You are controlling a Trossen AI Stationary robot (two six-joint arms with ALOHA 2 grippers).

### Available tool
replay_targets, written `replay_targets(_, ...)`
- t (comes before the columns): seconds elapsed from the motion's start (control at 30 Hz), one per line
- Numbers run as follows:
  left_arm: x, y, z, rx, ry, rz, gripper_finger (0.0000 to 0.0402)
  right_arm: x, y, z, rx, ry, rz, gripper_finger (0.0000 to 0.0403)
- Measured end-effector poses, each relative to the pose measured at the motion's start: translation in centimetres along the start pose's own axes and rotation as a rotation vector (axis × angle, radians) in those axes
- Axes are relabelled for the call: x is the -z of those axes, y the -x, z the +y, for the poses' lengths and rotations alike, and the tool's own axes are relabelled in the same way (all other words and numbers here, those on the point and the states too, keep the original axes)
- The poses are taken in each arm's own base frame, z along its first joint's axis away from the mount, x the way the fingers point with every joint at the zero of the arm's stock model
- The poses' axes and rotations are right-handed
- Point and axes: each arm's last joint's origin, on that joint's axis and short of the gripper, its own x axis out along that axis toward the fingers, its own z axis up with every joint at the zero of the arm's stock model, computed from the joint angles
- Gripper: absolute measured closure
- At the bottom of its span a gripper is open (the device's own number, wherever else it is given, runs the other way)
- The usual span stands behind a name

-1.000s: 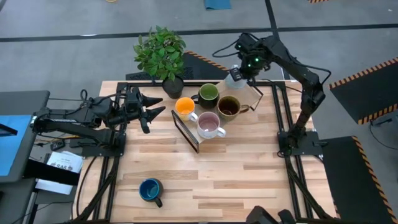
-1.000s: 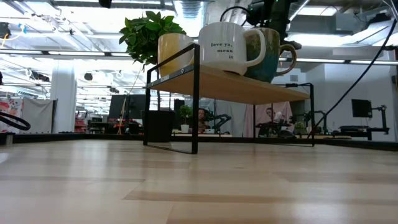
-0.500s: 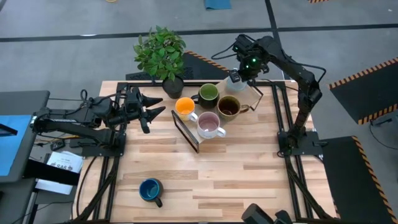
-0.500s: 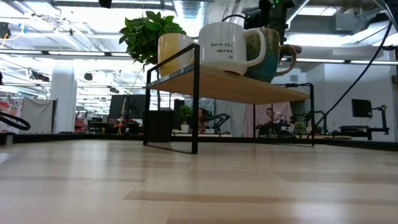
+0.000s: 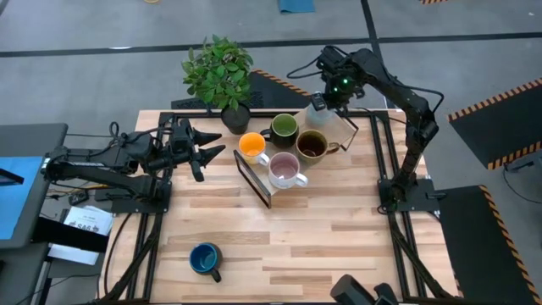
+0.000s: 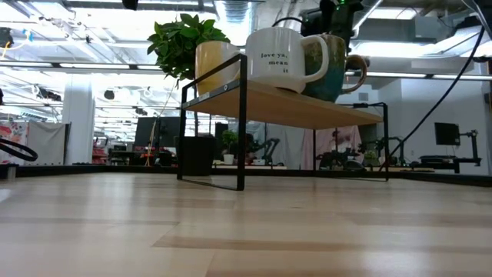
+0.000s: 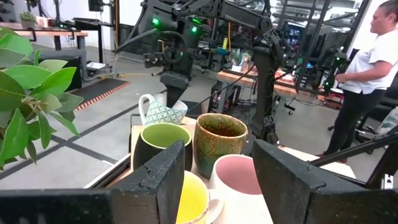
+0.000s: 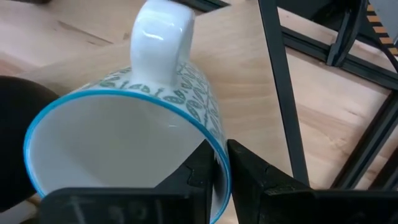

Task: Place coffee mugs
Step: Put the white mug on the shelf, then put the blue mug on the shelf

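Note:
A small rack [image 5: 254, 182] stands mid-table and carries the orange mug [image 5: 251, 146], the dark green mug [image 5: 283, 127], the brown-olive mug [image 5: 311, 146] and the pale pink mug [image 5: 285, 169]. The dark blue mug [image 5: 204, 258] stands alone near the table's near edge. My right gripper [image 5: 322, 100] is over the rack's far right corner, shut on the white patterned mug [image 8: 124, 143], also seen as the white mug [image 7: 158, 113]. My left gripper [image 5: 216, 146] waits open, left of the rack, touching nothing. My right gripper holds the white mug by its blue-edged rim [image 8: 219, 155], about a quarter turn round from the handle [image 8: 158, 43]. One finger [image 8: 199, 174] is inside the mug and the other outside. It comes from above, pointing down. The mug hangs tilted; whether its base touches the rack is hidden.
A potted plant [image 5: 220, 76] stands at the table's far edge, left of the rack. Black frame bars [image 5: 381, 144] run along the table's sides. A person [image 7: 367, 74] stands in the room beyond. Bare wood [image 5: 339, 237] spreads over the near right of the table.
My right arm has shifted slightly toward the table's left and downward, carrying the white mug with it. The mugs on the rack and the blue mug have kept still.

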Motion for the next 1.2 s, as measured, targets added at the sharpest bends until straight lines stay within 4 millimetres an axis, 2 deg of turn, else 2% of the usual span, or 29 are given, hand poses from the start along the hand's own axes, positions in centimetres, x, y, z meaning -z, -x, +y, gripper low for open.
replay_targets(0.2,0.0,0.0,0.0,0.0,0.0,0.0,0.0229,0.0,0.0,0.0,-0.002,0.0,-0.004,0.031)
replay_targets(0.53,0.0,0.0,0.0,-0.002,0.0,0.0,0.0229,-0.3,0.2,0.1,-0.011,0.005,-0.031,0.0224)
replay_targets(0.7,0.0,0.0,0.0,-0.002,0.0,0.0,0.0229,-0.9,2.0,-0.1,-0.036,0.016,-0.109,0.0198)
replay_targets(0.9,0.0,0.0,0.0,-0.002,0.0,0.0,0.0229,-0.9,5.1,-0.6,-0.06,0.045,-0.185,0.0193)
replay_targets(1.03,0.0,0.0,0.0,0.006,0.002,0.001,0.0229,0.7,7.3,-0.1,-0.121,0.103,-0.201,0.0193)
replay_targets(1.2,0.4,0.0,-0.4,0.147,0.027,0.059,0.0229,5.4,10.7,2.3,-0.215,0.294,-0.257,0.0193)
